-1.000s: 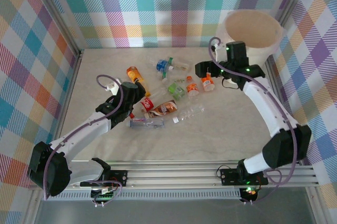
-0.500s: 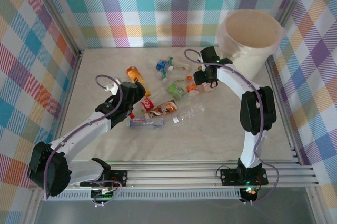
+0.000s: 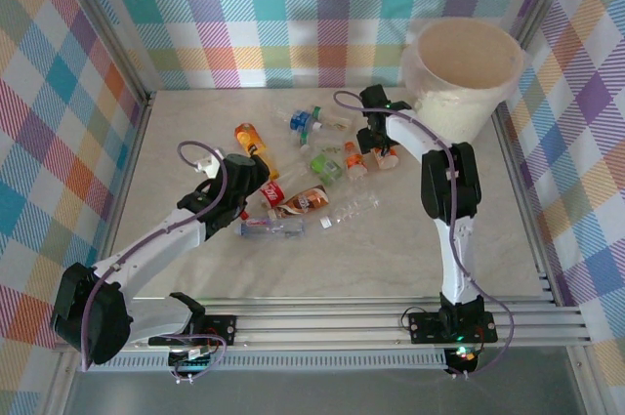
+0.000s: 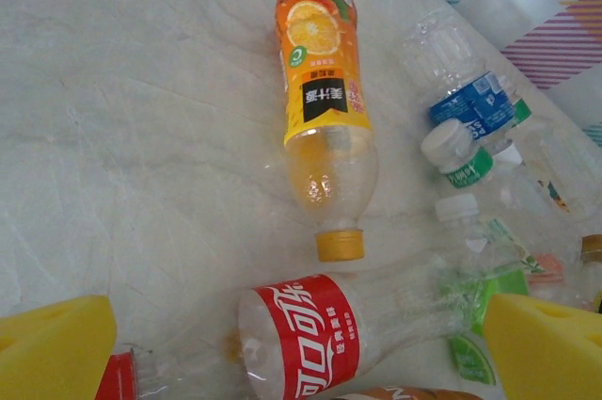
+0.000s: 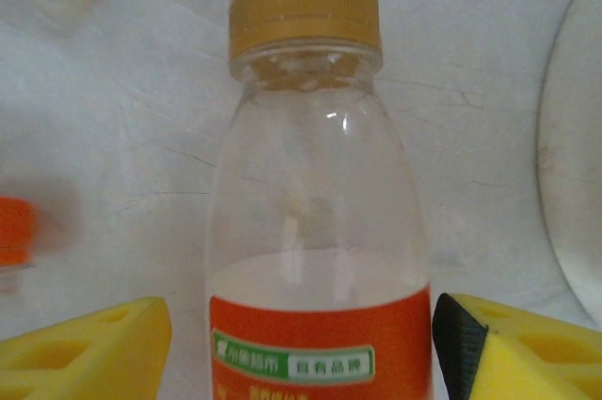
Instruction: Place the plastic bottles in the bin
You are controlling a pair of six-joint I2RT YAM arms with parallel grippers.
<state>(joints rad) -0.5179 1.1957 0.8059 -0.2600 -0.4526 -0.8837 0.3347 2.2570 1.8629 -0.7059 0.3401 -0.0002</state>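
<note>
Nearest the bases, the left hand [image 4: 297,351] hangs wide open and empty over a red-labelled cola bottle [image 4: 376,311] lying on the counter [image 3: 391,249]. It would do best to wait there, clear of the other arm's path.

Farther back, at the right end of the scattered bottles, the right hand [image 5: 301,353] is half closed about an orange-labelled bottle [image 5: 315,212]. One pad looks to be against the label and the other stands just off it, so no firm hold shows yet. A good grip would close squarely on the labelled waist rather than the tapering shoulder, gently enough not to squirt it out. It would then lift straight up before swinging to the bin [image 3: 459,103], just behind and to the right.

The left arm is held raised, stretched diagonally. The right arm rises steeply, elbow high, forearm reaching back and wrist bent down.
</note>
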